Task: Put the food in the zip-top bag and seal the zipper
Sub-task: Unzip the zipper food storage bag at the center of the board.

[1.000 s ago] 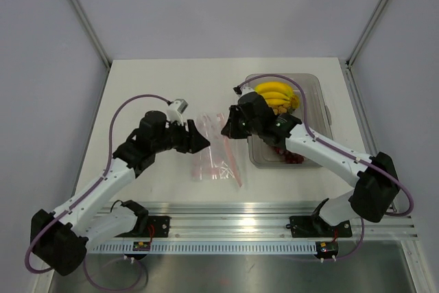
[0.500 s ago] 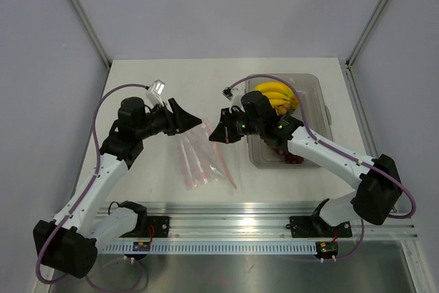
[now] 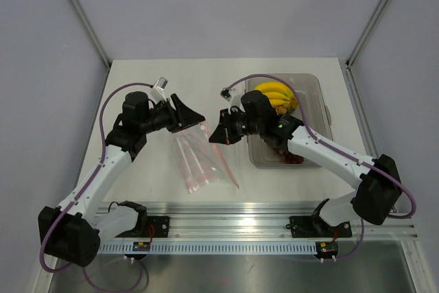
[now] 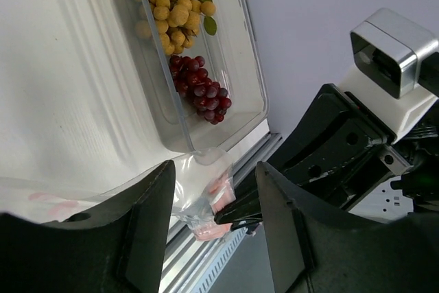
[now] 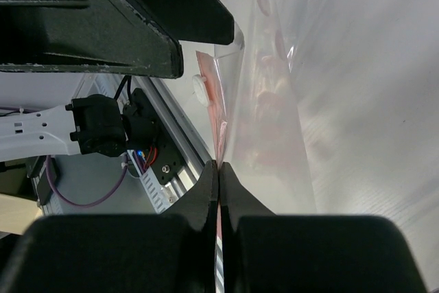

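Note:
The clear zip-top bag (image 3: 197,159) with pink-red dots hangs slanted between my two grippers, its lower end above the table. My right gripper (image 3: 215,135) is shut on the bag's pink zipper (image 5: 214,101) edge; its jaws (image 5: 218,168) pinch the strip. My left gripper (image 3: 191,116) is open, its fingers (image 4: 147,224) on either side of the bag's corner (image 4: 199,183) without closing on it. The bananas (image 3: 276,95), the tan round fruits (image 4: 175,8) and the dark red grapes (image 4: 200,90) lie in the clear tray (image 3: 319,121).
The rigid tray stands at the right of the table, just behind my right arm. The aluminium rail (image 3: 240,211) runs along the near edge. Grey walls close in the table on three sides.
My left gripper has swung up. My right gripper has shifted slightly left, and the bag's top end has risen a little and turned slanted.

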Action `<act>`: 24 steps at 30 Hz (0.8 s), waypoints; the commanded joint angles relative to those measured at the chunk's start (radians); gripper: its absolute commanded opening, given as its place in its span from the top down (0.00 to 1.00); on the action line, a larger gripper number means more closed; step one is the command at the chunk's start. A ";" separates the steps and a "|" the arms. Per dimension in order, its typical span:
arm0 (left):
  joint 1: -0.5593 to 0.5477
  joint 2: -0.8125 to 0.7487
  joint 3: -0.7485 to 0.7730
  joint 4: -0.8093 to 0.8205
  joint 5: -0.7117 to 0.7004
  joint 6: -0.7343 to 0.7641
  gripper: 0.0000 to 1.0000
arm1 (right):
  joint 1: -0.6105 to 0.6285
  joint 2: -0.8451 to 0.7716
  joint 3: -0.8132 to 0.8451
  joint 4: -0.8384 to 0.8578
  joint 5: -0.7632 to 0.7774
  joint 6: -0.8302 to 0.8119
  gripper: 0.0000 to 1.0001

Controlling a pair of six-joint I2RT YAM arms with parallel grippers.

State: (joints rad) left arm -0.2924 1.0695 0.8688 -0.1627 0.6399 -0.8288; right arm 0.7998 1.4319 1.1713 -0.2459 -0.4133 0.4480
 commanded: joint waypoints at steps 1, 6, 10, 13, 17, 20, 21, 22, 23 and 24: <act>0.004 -0.002 0.030 0.057 0.066 -0.036 0.46 | -0.004 -0.005 0.047 0.000 -0.019 -0.022 1.00; 0.004 0.009 0.009 0.129 0.110 -0.076 0.59 | -0.004 0.002 0.050 0.000 -0.018 -0.022 1.00; 0.004 0.010 0.006 0.134 0.133 -0.079 0.64 | -0.004 0.009 0.057 -0.006 -0.012 -0.023 1.00; 0.004 0.009 0.007 0.112 0.138 -0.073 0.64 | -0.004 0.015 0.062 -0.003 -0.013 -0.023 1.00; 0.004 -0.005 0.041 -0.013 0.080 0.005 0.50 | -0.004 0.021 0.067 -0.004 -0.007 -0.022 1.00; 0.004 -0.019 0.048 -0.053 0.055 0.036 0.50 | -0.004 0.024 0.068 -0.006 -0.002 -0.022 1.00; 0.004 -0.022 0.050 -0.064 0.044 0.042 0.50 | -0.004 0.027 0.071 -0.007 -0.001 -0.022 1.00; 0.004 -0.020 0.056 -0.076 0.034 0.059 0.50 | -0.004 0.027 0.073 -0.009 -0.002 -0.023 1.00; 0.002 -0.022 0.056 -0.104 0.020 0.069 0.50 | -0.004 0.028 0.073 -0.009 -0.002 -0.023 1.00; 0.004 -0.026 0.055 -0.113 0.009 0.077 0.50 | -0.004 0.033 0.074 -0.007 -0.004 -0.022 1.00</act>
State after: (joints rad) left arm -0.2897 1.0737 0.8738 -0.2161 0.6830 -0.8047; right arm 0.7998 1.4605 1.1862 -0.2859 -0.4118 0.4423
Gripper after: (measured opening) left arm 0.501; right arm 0.011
